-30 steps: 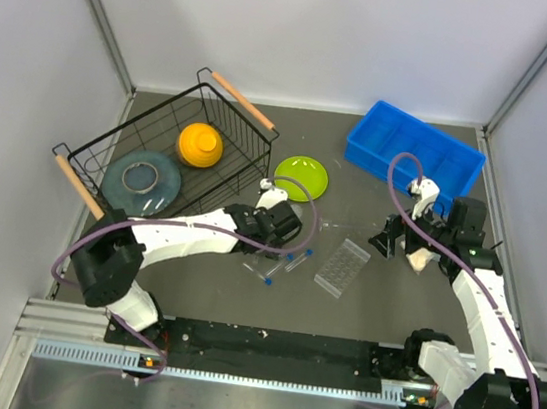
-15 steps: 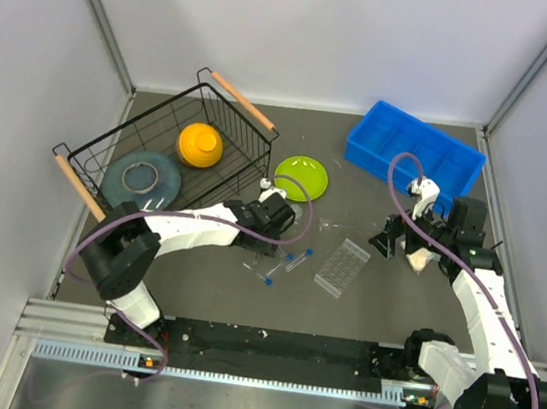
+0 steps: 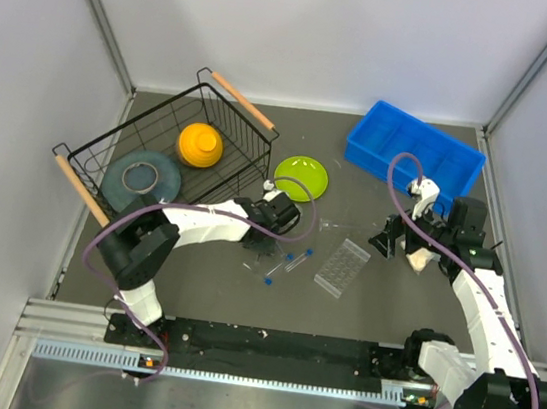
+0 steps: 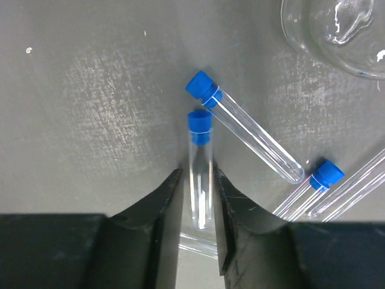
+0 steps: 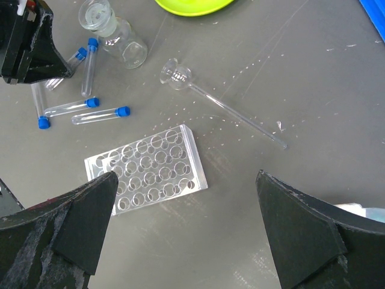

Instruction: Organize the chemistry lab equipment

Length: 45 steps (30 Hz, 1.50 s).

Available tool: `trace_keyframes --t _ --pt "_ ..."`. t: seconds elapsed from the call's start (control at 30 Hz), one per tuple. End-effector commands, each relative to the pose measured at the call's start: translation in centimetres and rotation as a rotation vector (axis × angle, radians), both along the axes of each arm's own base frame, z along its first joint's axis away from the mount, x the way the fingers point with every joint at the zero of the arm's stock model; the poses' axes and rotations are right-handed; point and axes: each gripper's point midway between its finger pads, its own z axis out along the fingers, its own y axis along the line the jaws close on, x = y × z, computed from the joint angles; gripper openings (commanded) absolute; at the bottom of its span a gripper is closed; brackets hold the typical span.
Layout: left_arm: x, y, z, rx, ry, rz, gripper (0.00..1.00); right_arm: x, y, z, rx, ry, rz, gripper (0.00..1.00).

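Top view, left gripper point(image 3: 268, 234): down at the table point(image 3: 192, 285) over the loose blue-capped tubes point(image 3: 281, 264), near the lime-green plate point(image 3: 301, 177).
Top view, right gripper point(image 3: 396, 246): held right of the grid rack point(image 3: 342, 267), apart from it, near the blue bin point(image 3: 416, 155).
Top view, grid rack: flat on the table between the arms, just right of the tubes.
Left wrist, jaws: narrowed around the centre tube point(image 4: 200, 150), cap pointing away; pinched or merely flanked, cannot tell.
Left wrist, neighbours: slanted tube point(image 4: 252, 141), cap just beside the centre tube's cap; glass vessel point(image 4: 337, 30) at the upper right.
Right wrist, jaws: spread wide, gripping nothing.
Right wrist, below: grid rack lying flat, glass funnel point(image 5: 222, 108) beside it, blue-capped tubes to the left.
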Motion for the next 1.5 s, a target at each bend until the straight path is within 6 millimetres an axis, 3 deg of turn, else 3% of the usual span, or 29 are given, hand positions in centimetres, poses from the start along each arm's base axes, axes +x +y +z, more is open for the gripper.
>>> trace_keyframes --t 0.0,0.17,0.37,0.6,0.77,0.9,0.93,1.1,1.23,1.37,1.47 --pt "0.5 0.4 -0.2 0.016 0.004 0.021 0.29 0.7 0.2 1.3 0.009 -0.054 0.027 0.99" --pt "0.9 0.8 0.0 0.013 0.001 0.034 0.22 0.7 0.2 1.3 0.009 -0.055 0.025 0.99" --pt "1.5 0.8 1.8 -0.024 -0.039 0.043 0.19 0.5 0.4 1.3 0.018 -0.053 0.036 0.99" --pt "1.0 -0.2 6.3 -0.160 -0.106 -0.015 0.18 -0.5 1.5 1.7 0.067 -0.053 0.108 0.99" --pt "-0.7 -1.0 8.9 -0.311 -0.165 -0.126 0.18 -1.9 2.9 2.3 0.123 -0.044 0.217 0.99" --pt "-3.3 -4.2 13.2 -0.556 -0.275 -0.303 0.18 -2.5 3.8 4.2 0.156 -0.011 0.285 0.99" --pt "-3.9 -5.3 14.1 -0.627 -0.304 -0.352 0.18 -2.2 3.9 5.7 0.157 -0.036 0.303 0.99" --pt "-6.7 -8.9 17.9 -0.770 -0.380 -0.488 0.18 -6.1 7.4 8.1 0.286 0.089 0.450 0.99" --pt "-7.5 -11.9 21.5 -0.865 -0.442 -0.559 0.18 -9.1 10.2 9.3 0.315 0.155 0.570 0.99" --pt "-7.8 -13.9 22.6 -0.868 -0.453 -0.599 0.18 -9.2 11.2 10.0 0.363 0.263 0.566 0.98" --pt "-8.1 -14.7 22.9 -0.873 -0.447 -0.611 0.18 -8.6 11.7 9.6 0.384 0.362 0.508 0.91"
